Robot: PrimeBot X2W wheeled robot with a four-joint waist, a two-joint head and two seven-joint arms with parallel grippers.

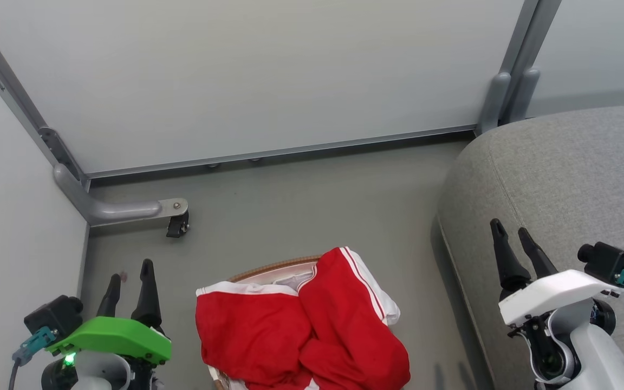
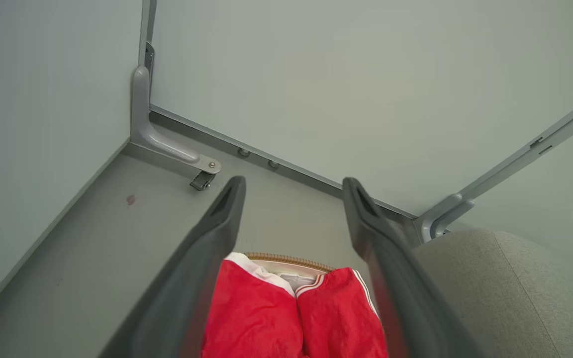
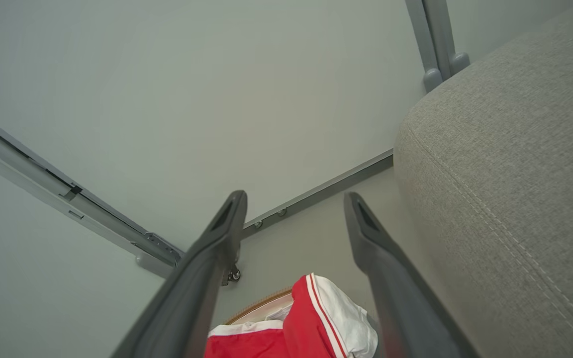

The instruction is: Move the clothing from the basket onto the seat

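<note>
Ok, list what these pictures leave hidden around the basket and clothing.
- The basket: walls, handles and inside hidden under the clothing, head view.
- The clothing, near end: cut off by the head view's bottom edge.
- The seat: runs past the head view's right edge.

No lettering, brand, number or sign can be read anywhere in this scene. The red clothing (image 1: pixel 290 330) heaped in the basket (image 1: pixel 277 266) at near centre bears white bands and thin white stripes but no legible print. The grey seat (image 1: pixel 561 173) at right and the wall panels (image 1: pixel 268 76) at the far side are plain.
</note>
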